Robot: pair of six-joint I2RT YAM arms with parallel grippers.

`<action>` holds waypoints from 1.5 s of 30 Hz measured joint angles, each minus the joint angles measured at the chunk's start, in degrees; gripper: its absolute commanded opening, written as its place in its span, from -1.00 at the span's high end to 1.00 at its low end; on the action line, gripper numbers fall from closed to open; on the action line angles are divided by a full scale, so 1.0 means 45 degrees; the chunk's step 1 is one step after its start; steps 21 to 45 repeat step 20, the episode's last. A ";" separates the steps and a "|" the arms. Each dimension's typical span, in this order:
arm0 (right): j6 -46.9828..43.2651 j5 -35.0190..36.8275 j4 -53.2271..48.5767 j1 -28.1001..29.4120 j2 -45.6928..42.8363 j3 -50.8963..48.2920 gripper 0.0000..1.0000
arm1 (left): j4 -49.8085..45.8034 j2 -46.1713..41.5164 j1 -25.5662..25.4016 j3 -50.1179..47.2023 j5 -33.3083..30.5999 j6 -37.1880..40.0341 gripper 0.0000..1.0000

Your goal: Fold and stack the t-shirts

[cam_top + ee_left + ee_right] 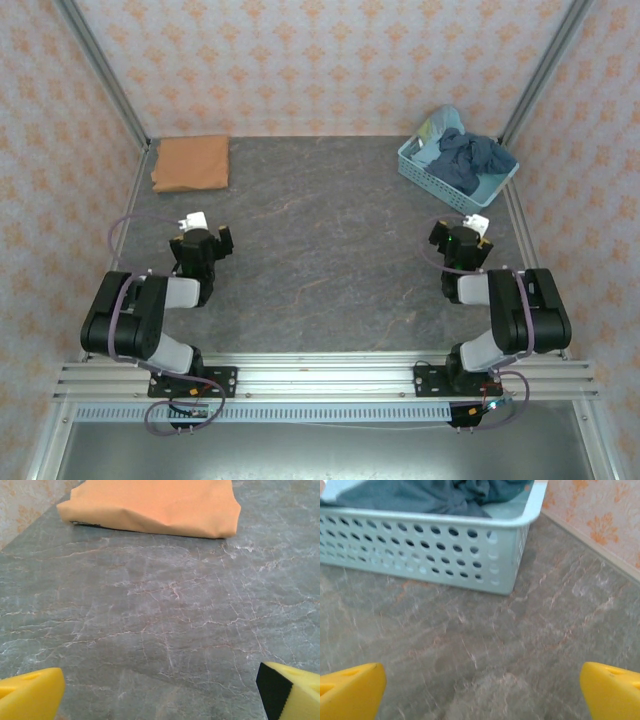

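Left gripper point(160, 694) and right gripper point(481, 692) hang jaws apart, empty, above table point(150, 610); folded orange t-shirt point(155, 505) lies ahead of left, blue t-shirts point(420, 497) heaped in basket point(445, 555) ahead of right.

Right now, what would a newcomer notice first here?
A folded orange shirt lies in the far left corner of the table. At far right stands a basket heaped with crumpled blue shirts. The left fingers and right fingers are wide open, holding nothing.
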 measured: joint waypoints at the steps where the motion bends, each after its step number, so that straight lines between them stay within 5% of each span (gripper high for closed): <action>1: -0.0024 -0.0044 0.0015 0.0000 0.0039 0.0005 -0.98 | -0.0015 0.0063 -0.0063 0.0078 -0.0044 0.0034 -1.00; 45: -0.0758 -0.0437 0.0194 0.0325 0.0204 0.0636 -0.98 | 0.0189 0.0058 -0.0306 0.0476 -0.0515 0.0369 -1.00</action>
